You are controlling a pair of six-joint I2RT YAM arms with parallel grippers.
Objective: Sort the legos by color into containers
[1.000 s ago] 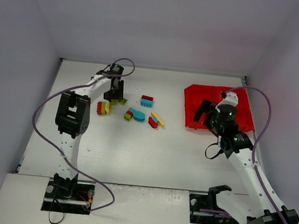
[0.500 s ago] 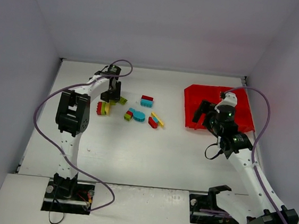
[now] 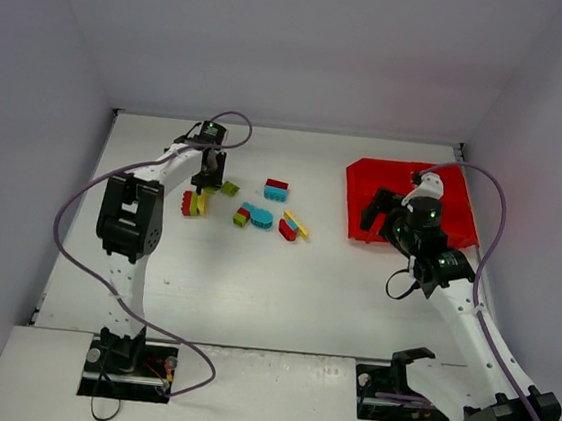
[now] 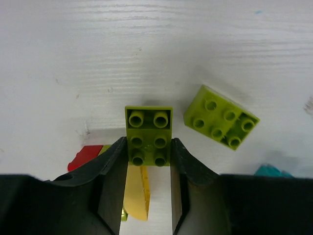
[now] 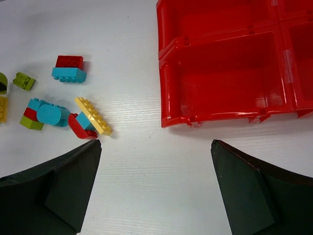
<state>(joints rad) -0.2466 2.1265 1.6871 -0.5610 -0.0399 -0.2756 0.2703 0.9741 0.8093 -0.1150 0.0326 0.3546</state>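
My left gripper [image 4: 148, 147] is shut on a lime green lego [image 4: 148, 136], gripped by its sides; in the top view it [image 3: 207, 175] is left of the middle of the table. A second lime lego [image 4: 221, 123] lies loose just to its right. A yellow piece [image 4: 137, 191] and a red piece [image 4: 84, 156] lie under the fingers. My right gripper [image 5: 155, 147] is open and empty, hovering by the near left corner of the red tray [image 5: 215, 115], whose visible compartments hold nothing.
Loose legos lie mid-table: a red-on-cyan brick [image 3: 276, 190], a cyan, red and green cluster [image 3: 255, 215], a yellow plate with red and cyan pieces [image 3: 293, 226], and a red, green and yellow cluster [image 3: 193, 203]. The tray [image 3: 404, 183] stands far right.
My left gripper has shifted a little to the left and back with the lime lego between its fingers, and the left elbow swung left. The right arm has hardly moved.
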